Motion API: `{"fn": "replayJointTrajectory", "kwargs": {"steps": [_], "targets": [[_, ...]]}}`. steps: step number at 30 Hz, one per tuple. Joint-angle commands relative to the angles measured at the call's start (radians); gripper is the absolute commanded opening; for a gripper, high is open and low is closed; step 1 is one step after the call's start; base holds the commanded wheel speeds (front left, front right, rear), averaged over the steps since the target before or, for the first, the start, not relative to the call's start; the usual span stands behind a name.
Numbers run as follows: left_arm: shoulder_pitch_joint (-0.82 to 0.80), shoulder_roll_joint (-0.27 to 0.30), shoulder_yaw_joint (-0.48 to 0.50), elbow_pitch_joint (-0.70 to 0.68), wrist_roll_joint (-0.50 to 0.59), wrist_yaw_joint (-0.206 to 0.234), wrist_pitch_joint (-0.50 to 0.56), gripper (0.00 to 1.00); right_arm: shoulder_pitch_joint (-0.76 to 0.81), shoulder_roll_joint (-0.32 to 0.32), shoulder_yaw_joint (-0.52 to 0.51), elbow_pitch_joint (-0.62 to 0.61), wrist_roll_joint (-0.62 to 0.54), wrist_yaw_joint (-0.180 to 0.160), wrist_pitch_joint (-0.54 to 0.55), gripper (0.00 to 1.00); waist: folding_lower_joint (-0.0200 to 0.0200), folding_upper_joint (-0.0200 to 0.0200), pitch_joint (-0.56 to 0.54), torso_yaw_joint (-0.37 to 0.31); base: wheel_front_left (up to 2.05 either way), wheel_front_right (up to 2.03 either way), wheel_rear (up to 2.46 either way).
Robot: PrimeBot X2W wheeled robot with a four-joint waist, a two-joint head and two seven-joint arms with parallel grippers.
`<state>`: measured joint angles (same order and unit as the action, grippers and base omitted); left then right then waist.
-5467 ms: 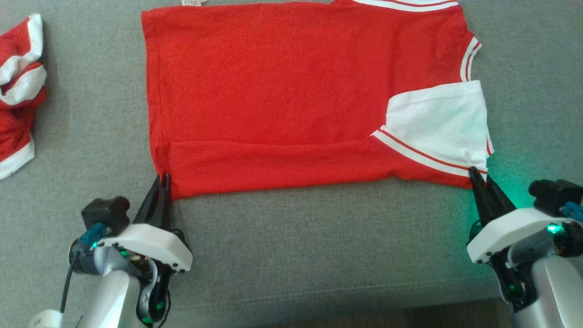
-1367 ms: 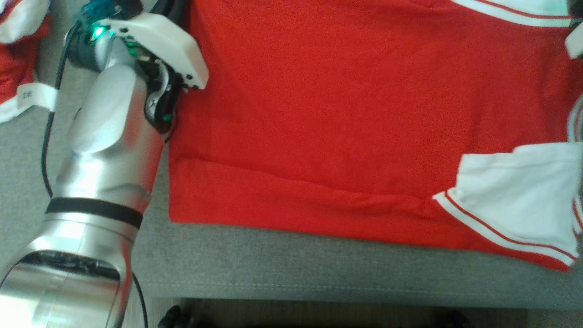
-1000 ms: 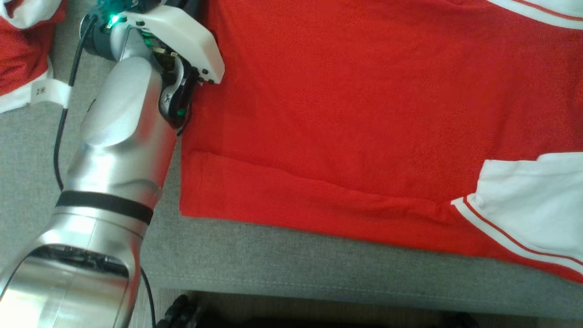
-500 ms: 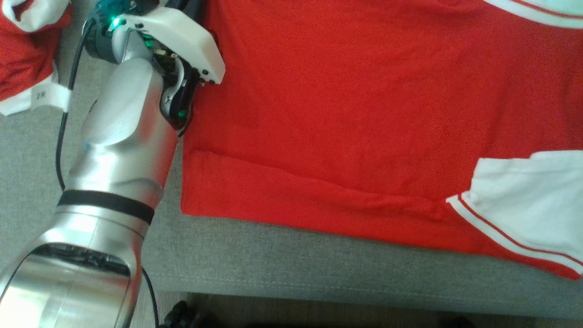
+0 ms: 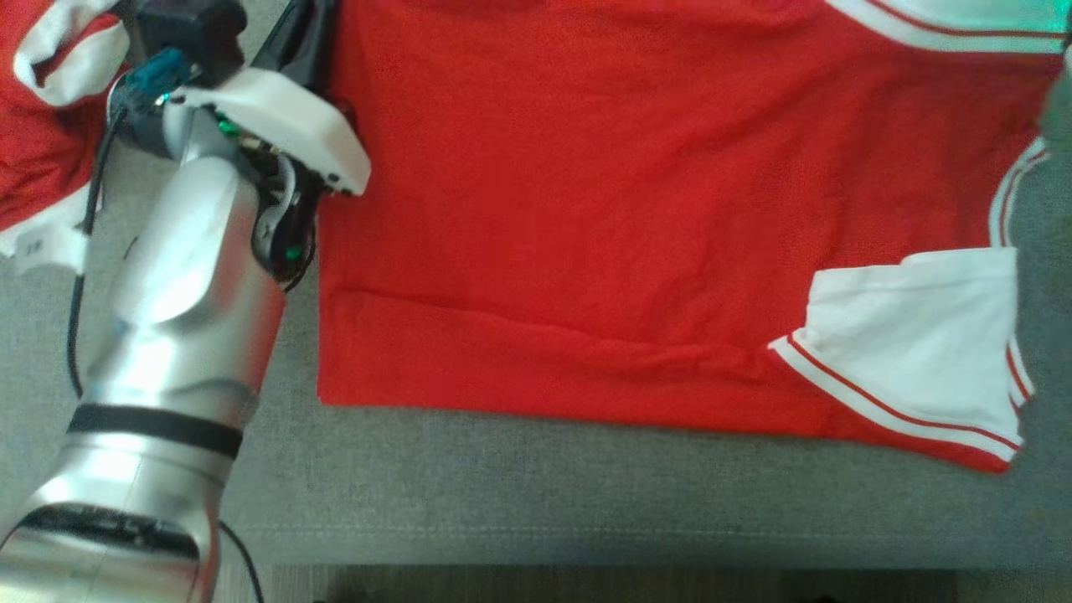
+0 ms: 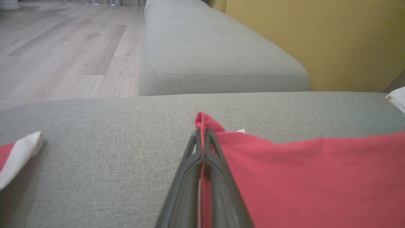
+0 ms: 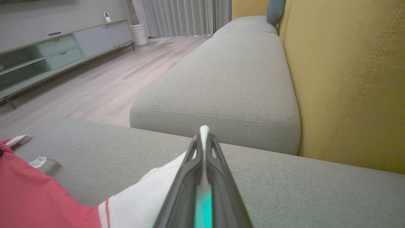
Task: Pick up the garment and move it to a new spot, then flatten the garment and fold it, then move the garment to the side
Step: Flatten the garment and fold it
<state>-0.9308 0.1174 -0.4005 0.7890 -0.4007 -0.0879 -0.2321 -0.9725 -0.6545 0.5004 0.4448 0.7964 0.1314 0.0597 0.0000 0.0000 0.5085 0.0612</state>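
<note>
Garment: the red garment [image 5: 586, 209] lies spread flat on the grey sofa seat [image 5: 586, 494], hem toward the robot's left and white sleeve [image 5: 913, 335] toward its right. Lying broadside like this, it puts one far corner within reach of each arm.
Near strip: a band along the near edge [image 5: 544, 368] is turned in over the body, with a crease running along its length. One long fold looks done, so the far side is likely the one in hand.
Left gripper: the left gripper [image 6: 201, 134] sits low over the seat with its jaws pressed together on the far hem corner. A nub of red cloth pokes out above the tips.
Right gripper: the right gripper [image 7: 204, 136] has its jaws pinching white cloth at the garment's far right end, and a sliver of white shows at the tips.
Reason for the paired hold: gripping both far corners at once should keep that edge straight and taut as it is carried toward the near side.
Risk: both pinches take little cloth, so a corner could slip out.
Second garment: a crumpled red-and-white piece [image 5: 38, 126] lies beyond the left arm [image 5: 184, 318], apart from the work.
</note>
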Motion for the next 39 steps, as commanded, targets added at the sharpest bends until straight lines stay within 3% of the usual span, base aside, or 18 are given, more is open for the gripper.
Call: {"fn": "replayJointTrajectory", "kwargs": {"steps": [1, 12, 23, 35, 36, 37, 38, 39], "targets": [[0.008, 0.054, 0.035, -0.051, -0.007, 0.007, -0.008, 0.0, 0.043, -0.031, -0.014, -0.046, 0.008, -0.001, -0.012, 0.0, 0.0, 0.0, -0.015, -0.012, 0.0, 0.0, 0.0], [0.247, 0.147, 0.066, -0.33, -0.054, 0.049, 0.044, 0.0, 0.381, 0.0, -0.098, -0.226, 0.017, -0.001, -0.015, 0.0, 0.0, 0.0, -0.082, -0.064, 0.0, 0.0, 0.0], [0.503, 0.217, 0.114, -0.572, -0.11, 0.121, 0.11, 0.0, 0.717, 0.134, -0.198, -0.358, 0.004, -0.001, -0.005, 0.0, 0.0, 0.0, -0.123, -0.101, 0.0, 0.0, 0.0], [0.682, 0.233, 0.136, -0.663, -0.165, 0.164, 0.153, 0.0, 0.89, 0.228, -0.298, -0.419, -0.039, -0.001, 0.049, 0.0, 0.0, 0.0, -0.144, -0.116, 0.0, 0.0, 0.0], [0.69, 0.231, 0.134, -0.659, -0.17, 0.165, 0.158, 0.05, 0.898, 0.234, -0.301, -0.423, -0.045, -0.001, 0.053, 0.0, 0.0, 0.0, -0.144, -0.116, 0.0, 0.0, 0.0], [0.696, 0.228, 0.13, -0.654, -0.176, 0.164, 0.165, 0.4, 0.904, 0.239, -0.304, -0.426, -0.053, -0.001, 0.056, 0.32, 0.0, 0.0, -0.144, -0.116, 0.0, 0.0, 0.0], [0.701, 0.224, 0.126, -0.648, -0.18, 0.162, 0.169, 0.56, 0.912, 0.246, -0.306, -0.428, -0.059, -0.001, 0.06, 0.84, 0.0, 0.0, -0.144, -0.116, 0.0, 0.0, 0.0], [0.705, 0.22, 0.124, -0.642, -0.183, 0.164, 0.171, 0.96, 0.92, 0.25, -0.309, -0.429, -0.073, -0.001, 0.063, 1.0, 0.0, 0.0, -0.145, -0.116, 0.0, 0.0, 0.0]]}}
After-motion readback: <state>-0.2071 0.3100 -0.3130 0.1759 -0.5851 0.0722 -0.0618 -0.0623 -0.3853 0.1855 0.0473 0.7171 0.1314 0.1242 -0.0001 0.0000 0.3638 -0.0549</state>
